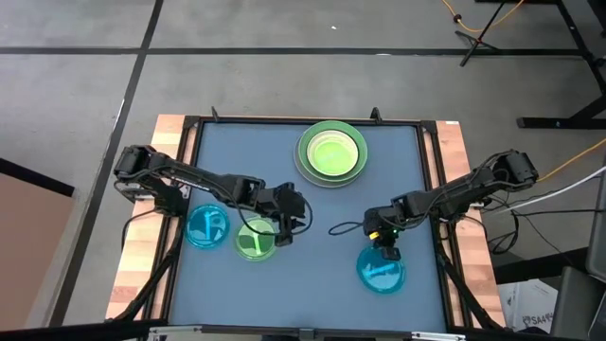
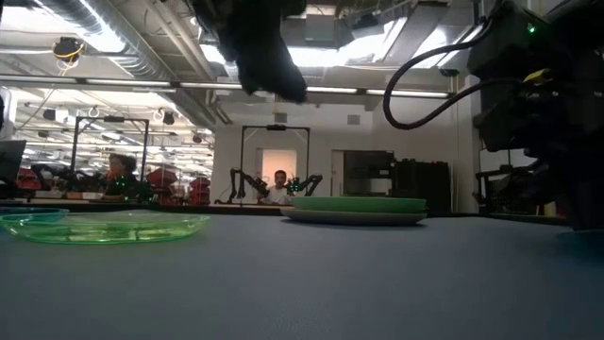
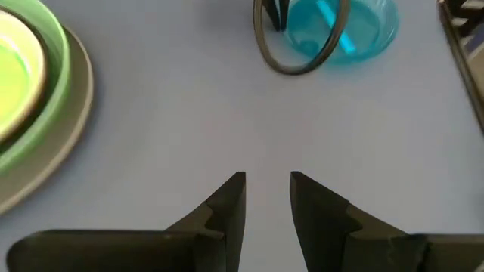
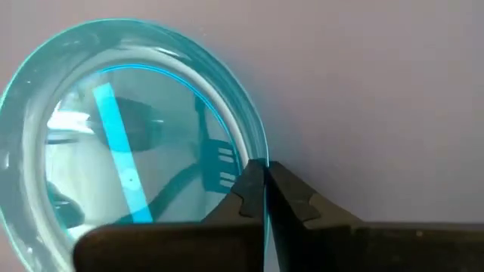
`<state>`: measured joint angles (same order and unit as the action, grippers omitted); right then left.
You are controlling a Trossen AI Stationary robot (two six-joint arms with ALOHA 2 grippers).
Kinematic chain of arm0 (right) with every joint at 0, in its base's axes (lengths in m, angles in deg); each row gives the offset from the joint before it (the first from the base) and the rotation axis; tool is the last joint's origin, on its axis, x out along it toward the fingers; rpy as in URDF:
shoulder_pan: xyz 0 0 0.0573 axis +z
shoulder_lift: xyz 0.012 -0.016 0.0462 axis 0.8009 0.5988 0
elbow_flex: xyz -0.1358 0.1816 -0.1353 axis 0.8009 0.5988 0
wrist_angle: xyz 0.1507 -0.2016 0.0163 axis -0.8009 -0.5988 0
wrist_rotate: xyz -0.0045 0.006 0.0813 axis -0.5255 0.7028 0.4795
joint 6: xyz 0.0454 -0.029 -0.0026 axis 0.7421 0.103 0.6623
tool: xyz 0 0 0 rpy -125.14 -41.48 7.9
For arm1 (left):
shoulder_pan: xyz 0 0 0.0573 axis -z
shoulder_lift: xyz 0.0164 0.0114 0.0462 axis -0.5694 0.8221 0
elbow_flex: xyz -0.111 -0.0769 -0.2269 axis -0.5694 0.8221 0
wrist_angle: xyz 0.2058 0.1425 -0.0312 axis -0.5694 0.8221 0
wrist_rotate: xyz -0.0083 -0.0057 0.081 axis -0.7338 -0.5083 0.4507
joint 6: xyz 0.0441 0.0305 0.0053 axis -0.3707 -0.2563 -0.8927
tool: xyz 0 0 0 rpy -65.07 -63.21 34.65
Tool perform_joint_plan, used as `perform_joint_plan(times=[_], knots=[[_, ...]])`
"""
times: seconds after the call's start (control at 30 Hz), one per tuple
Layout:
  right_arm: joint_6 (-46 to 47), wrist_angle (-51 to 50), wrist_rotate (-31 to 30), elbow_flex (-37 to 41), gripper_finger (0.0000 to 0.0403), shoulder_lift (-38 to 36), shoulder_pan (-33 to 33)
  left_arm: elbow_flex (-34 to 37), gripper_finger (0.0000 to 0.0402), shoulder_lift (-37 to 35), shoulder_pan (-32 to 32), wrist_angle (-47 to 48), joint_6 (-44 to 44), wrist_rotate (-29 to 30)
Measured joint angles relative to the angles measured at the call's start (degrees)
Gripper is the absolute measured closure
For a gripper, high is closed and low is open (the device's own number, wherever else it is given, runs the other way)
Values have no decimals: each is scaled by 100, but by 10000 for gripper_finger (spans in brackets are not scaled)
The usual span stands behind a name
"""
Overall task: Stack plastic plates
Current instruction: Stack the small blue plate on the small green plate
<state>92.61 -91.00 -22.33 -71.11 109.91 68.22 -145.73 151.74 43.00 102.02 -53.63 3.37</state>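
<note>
A stack (image 1: pixel 331 152) stands near the table's far edge: a large grey plate at the bottom, a large light green plate on it, and a smaller yellow-green one inside. No black or white plate shows. A translucent blue plate (image 1: pixel 207 227) and a translucent green plate (image 1: pixel 257 239) lie flat at near left. A second blue plate (image 1: pixel 381 270) lies at near right. My right gripper (image 1: pixel 386 248) is shut on that plate's rim. My left gripper (image 1: pixel 287 223) hovers open above the table, just right of the green plate, and touches nothing. My right gripper (image 4: pixel 265 172) pinches the far rim (image 4: pixel 253 151) of the near-right blue plate, one finger inside the rim and one outside. The fingers come from above, slanting down across the rim. The plate looks flat on the table; whether it is lifted I cannot tell.
A dark cable loop (image 1: pixel 346 228) hangs by the right arm over the table's middle. Bare blue table (image 1: pixel 312 284) lies between the green plate and the right blue plate. A raised dark frame (image 1: pixel 194 142) and wooden side strips border the table. People sit far behind the table (image 2: pixel 278 189).
</note>
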Motion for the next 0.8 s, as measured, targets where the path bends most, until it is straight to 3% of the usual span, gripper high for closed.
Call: perform_joint_plan(times=[0.43,0.6,0.8], knots=[[71,72,-184,-370,402,-2,2,111,304,-1343,55,1234,-790,228],[67,58,-438,-654,403,-7,-1,1013,304,-2171,51,943,-638,450],[-16,65,-920,-955,403,-7,-69,2472,304,-3198,51,-39,14,495]])
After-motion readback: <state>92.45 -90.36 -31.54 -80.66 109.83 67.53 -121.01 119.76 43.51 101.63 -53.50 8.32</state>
